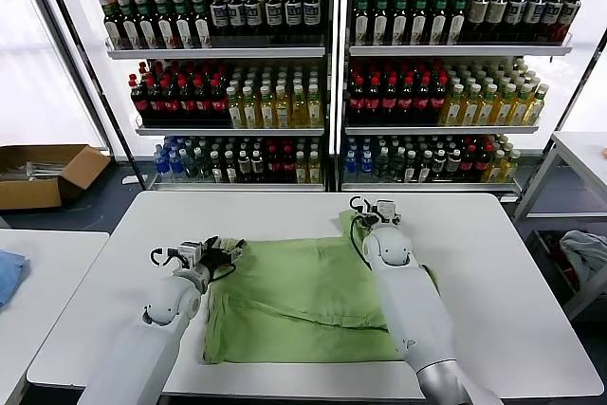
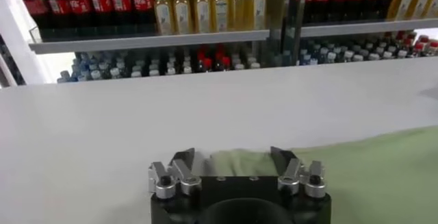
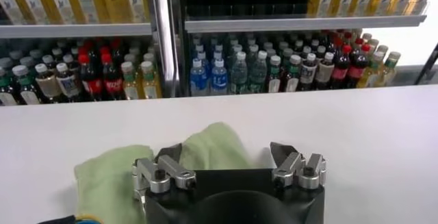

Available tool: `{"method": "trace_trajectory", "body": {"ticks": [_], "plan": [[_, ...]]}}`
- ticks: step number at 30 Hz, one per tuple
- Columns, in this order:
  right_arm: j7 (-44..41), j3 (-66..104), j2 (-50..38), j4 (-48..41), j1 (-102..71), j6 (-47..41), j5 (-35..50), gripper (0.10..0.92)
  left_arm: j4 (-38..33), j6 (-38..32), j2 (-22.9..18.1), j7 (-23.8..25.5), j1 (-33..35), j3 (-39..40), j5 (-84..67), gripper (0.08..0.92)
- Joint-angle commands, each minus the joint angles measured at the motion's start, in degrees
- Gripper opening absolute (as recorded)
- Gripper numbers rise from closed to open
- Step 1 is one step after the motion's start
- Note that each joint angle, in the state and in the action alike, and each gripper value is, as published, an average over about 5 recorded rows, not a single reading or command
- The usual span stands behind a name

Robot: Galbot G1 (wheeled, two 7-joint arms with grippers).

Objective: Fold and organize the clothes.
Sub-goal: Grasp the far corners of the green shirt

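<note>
Now, from the left: my left gripper [image 1: 220,256] sits at the shirt's [image 1: 303,296] left edge, jaws apart around a fabric fold, grip unclear. Soft light green shirt lies partly folded mid-desk [image 1: 493,263]. My right gripper [image 1: 372,211] straddles a bunched far corner, jaws apart. Shelf bottles [image 1: 256,97] show red labels, unreadable.

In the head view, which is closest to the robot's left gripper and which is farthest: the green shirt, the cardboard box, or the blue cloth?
1. Green shirt: on the table, its edge right at the left gripper.
2. Cardboard box: on the floor, off to the left and farther back.
3. Blue cloth: on the side table at the far left edge.
</note>
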Motion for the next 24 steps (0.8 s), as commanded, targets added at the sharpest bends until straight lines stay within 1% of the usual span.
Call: {"method": "trace_trajectory", "body": {"ticks": [1,5,10,12,14,18,21,24], "plan": [[0.1,-0.1,0.1,-0.1,-0.7,-0.2,0.0,0.716,-0.7,0.3,-0.3,0.0,1.6,0.0,0.0,0.576],[0.1,0.1,-0.1,0.1,-1.7,0.0,0.0,0.594,-0.8,0.3,-0.4,0.1,1.8,0.5,0.0,0.463],[0.1,0.1,-0.6,1.5,-3.0,-0.1,0.1,0.473,-0.7,0.1,-0.8,0.3,1.9,1.1,0.3,0.316],[0.1,0.1,-0.7,2.2,-3.2,-0.2,0.1,0.412,-0.5,-0.2,-1.2,0.3,1.8,1.3,0.5,0.264],[0.1,0.0,-0.9,3.0,-3.2,-0.2,0.3,0.334,-0.5,-0.5,-1.7,0.3,1.6,1.4,0.6,0.212],[0.2,-0.2,-1.4,5.2,-3.7,-0.3,0.3,0.221,-0.5,-1.0,-2.2,0.1,1.5,1.3,0.9,0.116],[0.4,-0.6,-2.1,7.3,-4.4,-0.3,0.4,0.143,-0.5,-1.8,-2.2,0.3,1.5,1.2,1.3,0.093],[0.7,-0.9,-2.8,9.6,-5.1,-0.2,0.6,0.111,-0.6,-2.9,-2.0,0.5,1.5,1.0,1.6,0.093]]}}
